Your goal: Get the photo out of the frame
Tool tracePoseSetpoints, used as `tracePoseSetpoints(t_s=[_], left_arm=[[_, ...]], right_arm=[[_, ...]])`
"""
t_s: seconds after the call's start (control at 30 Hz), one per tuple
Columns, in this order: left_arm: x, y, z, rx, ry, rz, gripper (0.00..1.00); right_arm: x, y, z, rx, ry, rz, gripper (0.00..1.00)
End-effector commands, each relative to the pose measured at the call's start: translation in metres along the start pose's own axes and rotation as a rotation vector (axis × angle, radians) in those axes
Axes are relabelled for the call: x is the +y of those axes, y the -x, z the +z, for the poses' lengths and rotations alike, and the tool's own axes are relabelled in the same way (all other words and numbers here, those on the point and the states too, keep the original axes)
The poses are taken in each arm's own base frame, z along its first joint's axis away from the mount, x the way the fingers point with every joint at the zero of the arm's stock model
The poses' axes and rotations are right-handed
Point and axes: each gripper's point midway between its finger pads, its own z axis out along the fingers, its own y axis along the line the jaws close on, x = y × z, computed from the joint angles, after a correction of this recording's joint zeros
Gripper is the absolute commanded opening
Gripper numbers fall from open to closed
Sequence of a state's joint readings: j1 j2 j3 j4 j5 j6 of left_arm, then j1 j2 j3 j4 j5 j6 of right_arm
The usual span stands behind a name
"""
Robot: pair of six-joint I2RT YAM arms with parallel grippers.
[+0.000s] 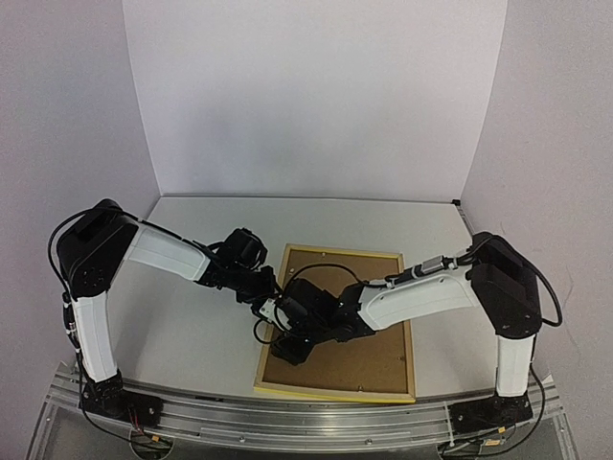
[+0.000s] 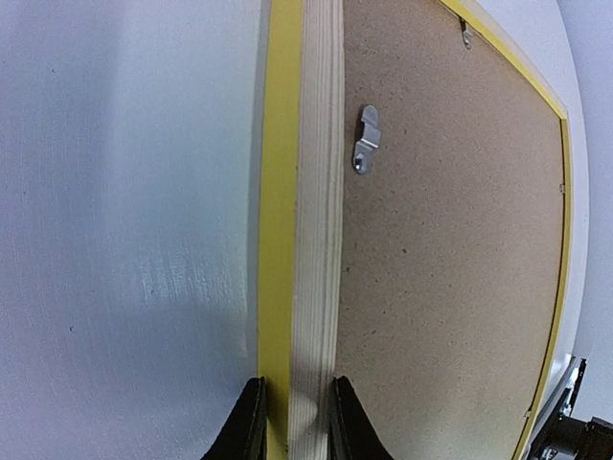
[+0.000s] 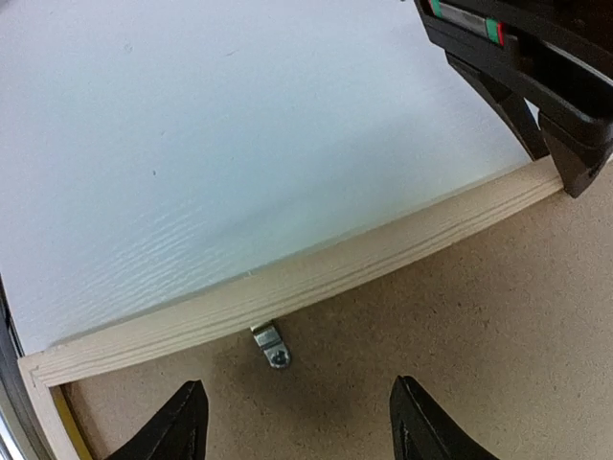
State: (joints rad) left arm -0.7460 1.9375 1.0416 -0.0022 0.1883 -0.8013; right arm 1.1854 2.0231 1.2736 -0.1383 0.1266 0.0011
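The frame [image 1: 335,391] lies face down on the table, its pale wood back up and its yellow edge [image 2: 278,192] showing. A brown backing board [image 1: 359,359] fills it, and the photo is hidden beneath. My left gripper [image 2: 297,426] is shut on the frame's left rail [image 2: 316,240], one finger on the yellow side and one on the board side. My right gripper [image 3: 302,426] hovers open just above the backing board [image 3: 460,316], beside that same rail [image 3: 287,283]. A small metal retaining tab [image 3: 271,346] sits between its fingers and the rail.
Another metal tab [image 2: 365,140] is turned parallel to the left rail. My left gripper's black body [image 3: 536,86] stands close to the right gripper, over the same rail. White table [image 1: 211,335] lies left of the frame, walls behind.
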Motion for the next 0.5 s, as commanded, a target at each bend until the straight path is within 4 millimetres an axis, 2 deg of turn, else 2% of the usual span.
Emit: tracePoseSetpoints(t_s=[0.0,0.2,0.4,0.47], left_arm=[[0.032,-0.048,0.007,0.161,0.079,-0.105,0.00],[0.034,-0.051,0.006,0.166,0.081,-0.118,0.00],[0.038,-0.056,0.002,0.166,0.088,-0.144,0.00],[0.040,-0.058,0.001,0.168,0.093,-0.159,0.00]], right_arm=[[0.007,0.010,0.017,-0.056,0.041,-0.034,0.62],[-0.015,0.005,0.028,-0.077,-0.093,-0.006,0.61],[-0.046,-0.005,0.029,-0.122,-0.281,0.138,0.57],[-0.050,-0.006,0.032,-0.151,-0.300,0.178,0.56]])
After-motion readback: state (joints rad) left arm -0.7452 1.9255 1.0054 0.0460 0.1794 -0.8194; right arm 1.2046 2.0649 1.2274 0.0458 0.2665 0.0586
